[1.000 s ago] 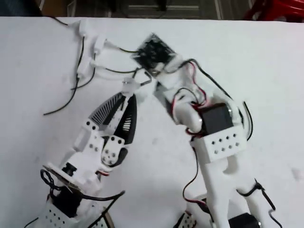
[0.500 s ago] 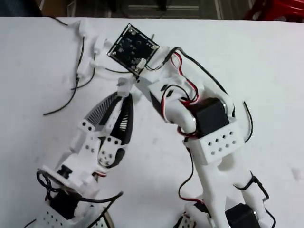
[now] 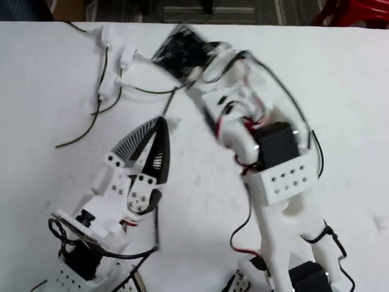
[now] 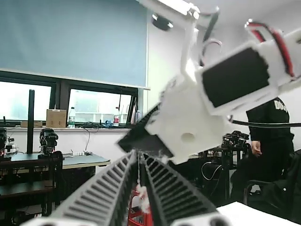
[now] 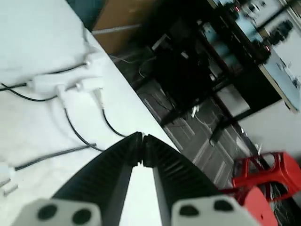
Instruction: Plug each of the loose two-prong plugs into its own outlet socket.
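My left gripper (image 3: pixel 161 121) lies low over the table's near left, pointing to the back, its ribbed fingers shut. In the left wrist view its fingers (image 4: pixel 113 183) have no plug between them. A black cable (image 3: pixel 171 99) runs from the tip toward the back. Three white plug and socket pieces (image 3: pixel 127 58) (image 3: pixel 108 89) (image 3: pixel 106 35) with black leads lie at the back left. My right gripper (image 5: pixel 141 137) is shut with nothing in it, above the table's far edge, beside the white pieces (image 5: pixel 51 83). In the high view the black camera board (image 3: pixel 182 52) covers it.
The right arm (image 3: pixel 273 158) stretches across the middle of the table from the near edge, with red and black wires. A loose black cable (image 3: pixel 85 131) curls at the left. Beyond the far edge (image 5: pixel 141 101) are a floor, desks and a red stool (image 5: pixel 268 174).
The left gripper's fingers have gone from spread around the white plug to shut. The right arm's wrist swung left, then back right and farther toward the table's far edge.
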`<state>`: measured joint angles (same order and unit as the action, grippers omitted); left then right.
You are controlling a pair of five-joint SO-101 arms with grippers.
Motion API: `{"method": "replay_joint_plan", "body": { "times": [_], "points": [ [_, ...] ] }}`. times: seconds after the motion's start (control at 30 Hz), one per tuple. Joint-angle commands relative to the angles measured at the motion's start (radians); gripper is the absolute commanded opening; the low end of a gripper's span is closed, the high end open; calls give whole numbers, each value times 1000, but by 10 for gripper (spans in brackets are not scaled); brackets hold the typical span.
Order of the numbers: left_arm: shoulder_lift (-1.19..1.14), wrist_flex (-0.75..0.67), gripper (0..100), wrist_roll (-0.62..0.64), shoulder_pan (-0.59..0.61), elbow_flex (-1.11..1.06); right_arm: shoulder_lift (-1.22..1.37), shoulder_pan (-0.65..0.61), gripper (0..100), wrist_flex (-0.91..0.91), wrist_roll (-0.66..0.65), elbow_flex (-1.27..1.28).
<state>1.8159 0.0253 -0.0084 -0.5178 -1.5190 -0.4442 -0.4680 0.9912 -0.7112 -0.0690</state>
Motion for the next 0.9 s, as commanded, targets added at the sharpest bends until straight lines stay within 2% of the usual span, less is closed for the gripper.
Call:
{"method": "replay_joint_plan", "body": {
  "times": [0.0,0.17,0.23,0.4,0.5,0.57,0.73,0.87],
  "points": [
    [5,51,24,8,2,-11,-2,-8,19,-1,-3,-5],
    [-1,232,27,14,147,-35,41,117,19,110,-2,-5],
    [-2,236,27,14,179,-35,93,183,19,170,14,-5],
    [-93,242,27,14,206,-15,243,340,19,295,155,-5],
    [-320,245,27,14,216,91,328,398,19,369,196,-5],
    [-532,296,27,14,220,215,383,417,19,407,210,-5],
    [-1024,554,27,14,216,568,492,438,19,444,210,-5],
    [-1291,715,27,15,211,766,567,441,19,443,210,-5]
  ]
}}
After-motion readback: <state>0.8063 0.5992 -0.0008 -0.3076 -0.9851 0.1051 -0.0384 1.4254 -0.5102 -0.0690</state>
